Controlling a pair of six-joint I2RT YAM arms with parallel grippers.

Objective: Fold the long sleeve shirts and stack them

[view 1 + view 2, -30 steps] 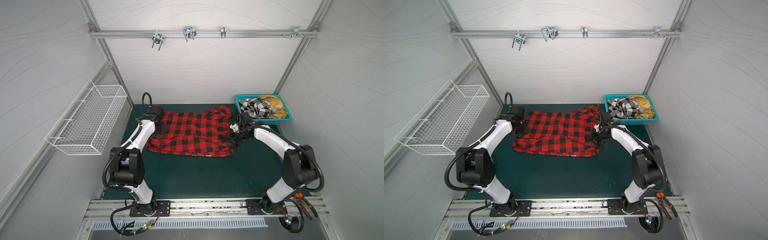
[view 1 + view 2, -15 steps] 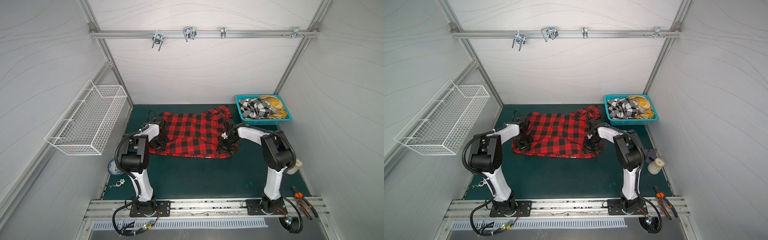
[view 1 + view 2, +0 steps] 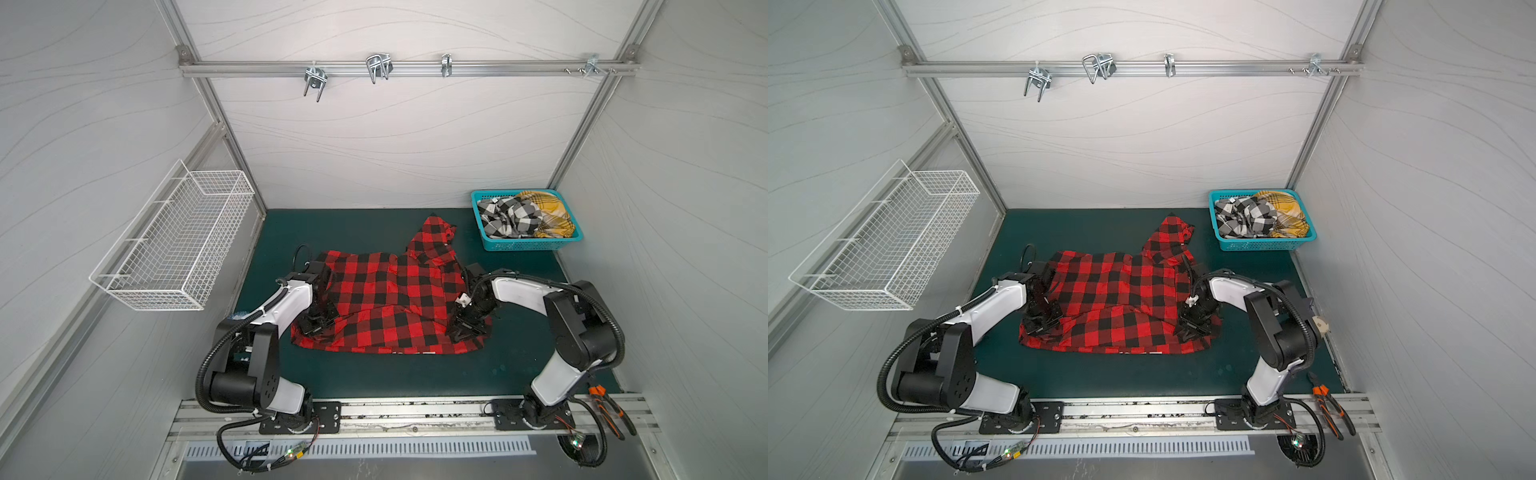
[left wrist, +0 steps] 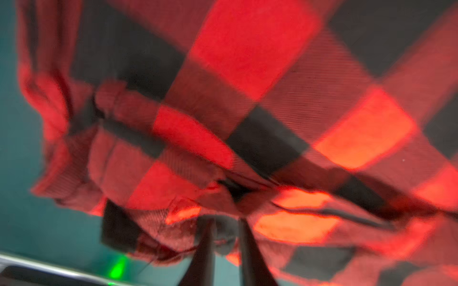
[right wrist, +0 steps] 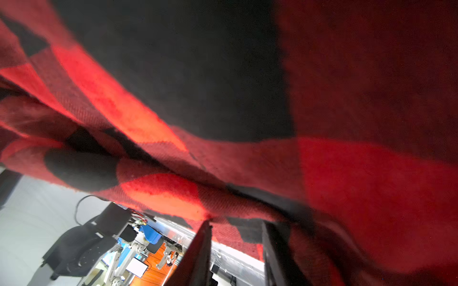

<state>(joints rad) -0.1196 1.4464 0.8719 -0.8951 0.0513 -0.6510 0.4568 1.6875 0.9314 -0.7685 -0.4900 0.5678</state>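
The red-and-black shirt (image 3: 386, 299) (image 3: 1113, 299) lay spread on the green table (image 3: 374, 374), its long axis running straight from the left fingers (image 3: 314, 328) (image 3: 1039, 326) to the right fingers (image 3: 462, 328) (image 3: 1188, 326). Each pair stood on a near corner of the cloth, just inside its side edge. One narrower plaid part pointed away from the right fingers toward the back wall, ending near the teal basket (image 3: 519, 246). That basket held the black-and-white shirt (image 3: 509, 216) and the yellow shirt (image 3: 548, 212) crumpled side by side, well apart from both pairs of fingers. The hem, with a strip of white lettering (image 3: 409, 352), ran just on the near side of the fingers. Beyond it, bare table stretched to the rail (image 3: 415, 411) that carried the arm bases. A narrower strip of table lay outside each pair. In the left wrist view the left fingers (image 4: 207, 237) stood close together with a bunch of cloth at their tips. In the right wrist view the right fingers (image 5: 202, 245) stood wider, with a plaid edge across the gap. Both views were blurred, and I cannot tell whether either pair was pinching the cloth or had let it go.
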